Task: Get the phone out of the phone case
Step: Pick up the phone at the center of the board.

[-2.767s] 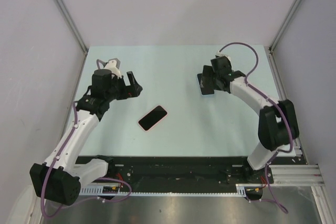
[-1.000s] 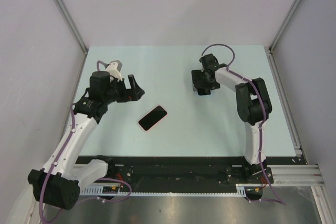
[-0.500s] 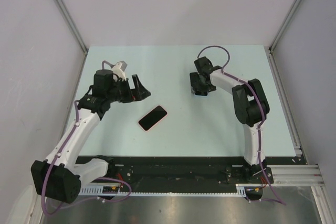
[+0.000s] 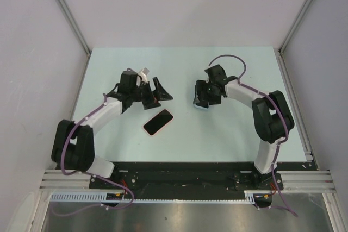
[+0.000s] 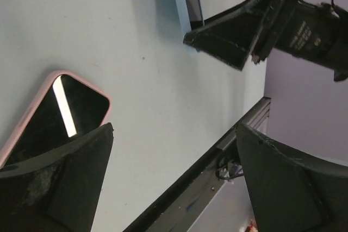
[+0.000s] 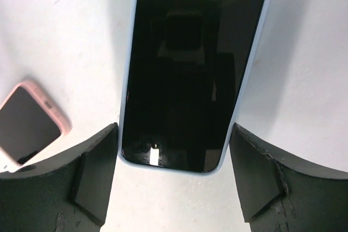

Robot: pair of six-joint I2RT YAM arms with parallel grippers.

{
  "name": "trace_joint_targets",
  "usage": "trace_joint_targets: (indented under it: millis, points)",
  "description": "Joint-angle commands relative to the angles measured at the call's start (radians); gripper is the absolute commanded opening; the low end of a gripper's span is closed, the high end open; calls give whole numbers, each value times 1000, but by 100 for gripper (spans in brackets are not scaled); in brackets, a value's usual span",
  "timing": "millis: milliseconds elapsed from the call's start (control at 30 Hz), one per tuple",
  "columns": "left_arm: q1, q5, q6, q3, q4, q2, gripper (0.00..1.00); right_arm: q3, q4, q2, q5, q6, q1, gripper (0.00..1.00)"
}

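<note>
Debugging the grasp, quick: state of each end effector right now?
Left end effector: open, holding nothing.
Right end effector: closed on the blue phone by its sides.

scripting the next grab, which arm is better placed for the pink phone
Left: the left gripper, open, hangs by the pink phone; the right gripper grips the blue phone.

Cased phone (image 4: 158,122) left on table (image 4: 179,63), second phone (image 6: 196,69) to its right
</note>
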Motion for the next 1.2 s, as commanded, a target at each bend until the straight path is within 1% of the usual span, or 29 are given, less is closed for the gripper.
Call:
trace_joint_targets:
  millis: [0, 33, 100, 167, 267, 300, 433, 533, 767, 833, 967, 1067, 1100, 1133, 1167]
  points:
    - [-54, 105, -146, 60, 183, 118, 98, -46, 71, -116, -125, 60, 40, 61]
    - [-62, 112, -160, 72, 185, 176, 98, -62, 86, -133, -140, 68, 43, 61]
    - [-88, 129, -195, 103, 243, 224, 98, -117, 115, -152, -190, 86, 44, 61]
    - [-109, 145, -207, 144, 253, 301, 98, -172, 155, -176, -221, 109, 46, 60]
    - [-125, 174, -244, 166, 272, 382, 97, -206, 172, -198, -225, 122, 46, 58]
    - [-128, 178, -270, 163, 308, 392, 97, -224, 175, -204, -226, 126, 46, 58]
    - [-142, 192, -316, 166, 362, 439, 97, -260, 195, -237, -243, 135, 49, 57]
    - [-163, 192, -316, 201, 359, 474, 96, -278, 209, -262, -257, 146, 47, 57]
    - [-221, 172, -296, 299, 296, 563, 93, -297, 214, -308, -275, 157, 47, 56]
    - [-228, 165, -298, 305, 294, 577, 91, -301, 209, -329, -278, 158, 47, 56]
    - [-243, 140, -319, 261, 319, 570, 88, -309, 194, -356, -290, 154, 53, 56]
    - [-243, 137, -329, 249, 340, 562, 80, -310, 177, -368, -289, 143, 63, 57]
    - [-243, 139, -329, 247, 340, 559, 69, -312, 169, -371, -286, 140, 66, 57]
    - [-243, 137, -327, 249, 340, 554, 63, -317, 166, -372, -284, 140, 69, 59]
    - [-243, 137, -321, 247, 342, 550, 54, -320, 165, -379, -283, 140, 72, 64]
